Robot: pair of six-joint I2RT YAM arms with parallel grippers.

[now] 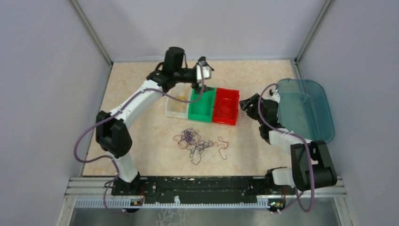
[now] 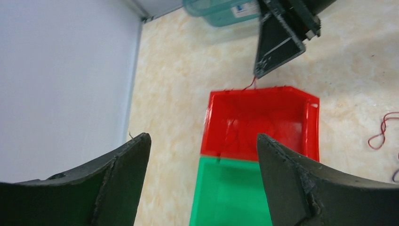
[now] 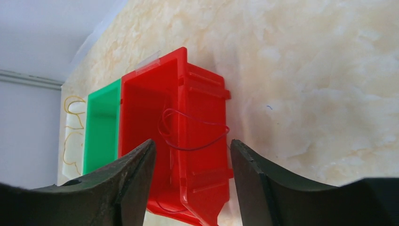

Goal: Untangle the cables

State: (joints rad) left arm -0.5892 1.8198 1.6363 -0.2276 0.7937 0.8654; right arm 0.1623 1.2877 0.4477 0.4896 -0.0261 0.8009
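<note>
Left gripper (image 2: 202, 141): black fingers (image 2: 117, 183) spread wide with nothing between them, hanging above the green bin (image 2: 230, 197) on the far half of the table (image 1: 141, 141).
Right gripper (image 3: 192, 146): jaws parted and nothing pinched between them. It sits just right of the red bin (image 3: 146, 113).
Bins: three in a touching row, from left to right the white bin (image 1: 175, 107), the green one and the red one.
Looped cable (image 3: 200, 136): thin dark red strand inside the red bin, with one loop draped over the bin's right wall and its long axis running left to right.
Red thread (image 2: 249, 84): runs from under the right gripper to the red bin's rim. Whether it touches a finger cannot be told.
Tangle (image 1: 192, 140): red and dark purple cables knotted on the table, nearer than the bins, with the long axis running left to right.
Lone red cable (image 1: 223, 146): a squiggle just right of the tangle, running near to far.
Yellow cable (image 3: 67, 104): curled in the white bin.
Writing: the teal tub (image 1: 306, 106) at the right carries a white label (image 2: 242, 8) that is too small to read.
</note>
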